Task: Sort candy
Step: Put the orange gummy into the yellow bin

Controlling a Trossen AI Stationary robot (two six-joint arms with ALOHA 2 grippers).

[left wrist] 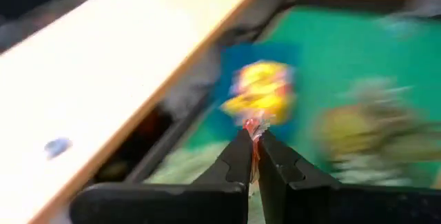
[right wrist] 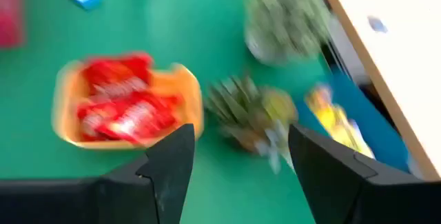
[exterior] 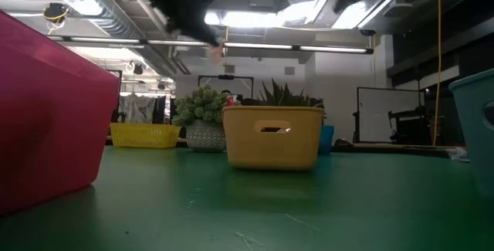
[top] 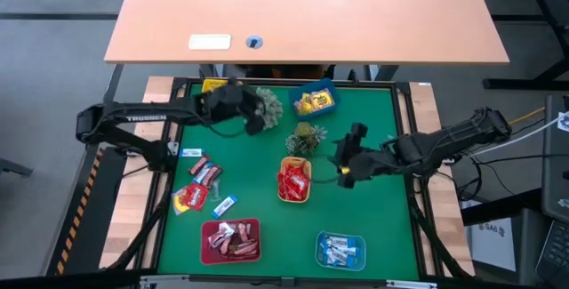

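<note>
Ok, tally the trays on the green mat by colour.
Dark blue tray: 1
Orange tray: 1
Red tray: 1
Light blue tray: 1
Yellow tray: 1
Total: 5

Left hand (top: 252, 111) pinched closed, raised at far edge; right hand (top: 345, 160) partly open.

Candy, small wrapped sweets: red (top: 294, 183), yellow (top: 314, 102), brown-pink (top: 231, 240) and blue-white (top: 339, 251) lots lie sorted in separate trays. Loose pieces (top: 203, 185) lie scattered on the green mat's left side.
</note>
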